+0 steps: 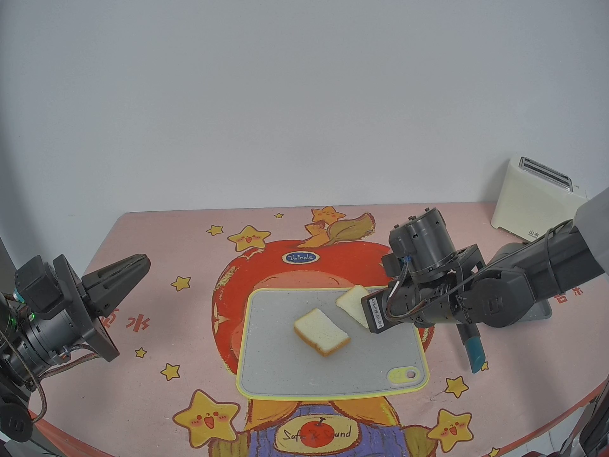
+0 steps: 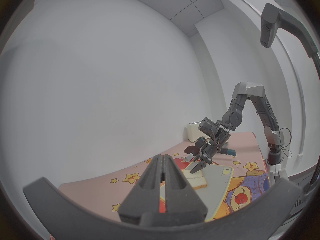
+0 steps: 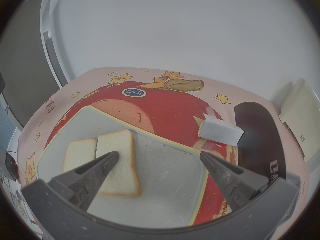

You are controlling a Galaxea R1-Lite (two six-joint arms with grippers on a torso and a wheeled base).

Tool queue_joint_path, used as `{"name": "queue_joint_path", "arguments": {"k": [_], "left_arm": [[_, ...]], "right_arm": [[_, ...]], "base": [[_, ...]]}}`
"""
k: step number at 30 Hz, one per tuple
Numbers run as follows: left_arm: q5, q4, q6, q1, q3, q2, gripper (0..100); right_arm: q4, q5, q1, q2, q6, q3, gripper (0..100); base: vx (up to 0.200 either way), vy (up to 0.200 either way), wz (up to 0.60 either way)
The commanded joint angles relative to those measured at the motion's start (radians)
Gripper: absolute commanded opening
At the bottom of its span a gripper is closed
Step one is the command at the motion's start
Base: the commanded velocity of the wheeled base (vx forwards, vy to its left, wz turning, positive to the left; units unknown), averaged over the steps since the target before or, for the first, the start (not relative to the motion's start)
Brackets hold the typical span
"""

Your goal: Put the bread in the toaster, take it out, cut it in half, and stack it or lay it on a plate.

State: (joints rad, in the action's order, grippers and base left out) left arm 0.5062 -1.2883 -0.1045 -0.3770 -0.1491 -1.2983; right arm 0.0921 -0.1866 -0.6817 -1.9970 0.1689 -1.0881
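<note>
Bread [image 1: 321, 331], a white slice with a tan crust, lies in two halves under and beside the right gripper [image 3: 159, 154]. We find that gripper's jaws spread wide and holding nothing. It hangs low over the right part of the board. The right half [image 1: 352, 301] is partly under it and the left half [image 1: 319, 334] is just to the left and nearer. The two lie close together; we cannot tell whether their edges touch.

Both halves rest flat on the grey rectangular cutting board with a yellow rim [image 1: 355, 369], at the middle of the pink cartoon-printed table [image 1: 158, 312]. A teal-handled knife [image 1: 474, 352] lies on the table just right of the board, with its blade end hidden under the arm. Farther right is a dark brown oval dish [image 3: 258, 137], which we take to be the plate; no bread is on it. The white box-shaped toaster [image 1: 536, 201] stands at the far right corner, and no bread shows above its slots.

The left gripper [image 1: 138, 264] is well apart at the left edge of the table, above the surface, with its jaws closed on nothing.

Assessment: the cut appears complete. We cannot confirm toasting, as the crumb looks pale. Outstanding is the transfer of both halves to the plate, stacked or laid flat.
</note>
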Motion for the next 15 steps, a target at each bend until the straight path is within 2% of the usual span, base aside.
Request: {"name": "queue_joint_path", "arguments": {"k": [1, 15], "left_arm": [[0.0, 0.0, 0.0, 0.0, 0.0, 0.001, 0], [0.002, 0.0, -0.001, -0.002, 0.0, 0.002, 0]], "right_arm": [[0.0, 0.001, -0.001, 0.003, 0.0, 0.0, 0], [0.0, 0.003, 0.008, 0.093, 0.017, -0.001, 0]], "base": [[0.0, 0.0, 0.0], [0.0, 0.0, 0.0]]}}
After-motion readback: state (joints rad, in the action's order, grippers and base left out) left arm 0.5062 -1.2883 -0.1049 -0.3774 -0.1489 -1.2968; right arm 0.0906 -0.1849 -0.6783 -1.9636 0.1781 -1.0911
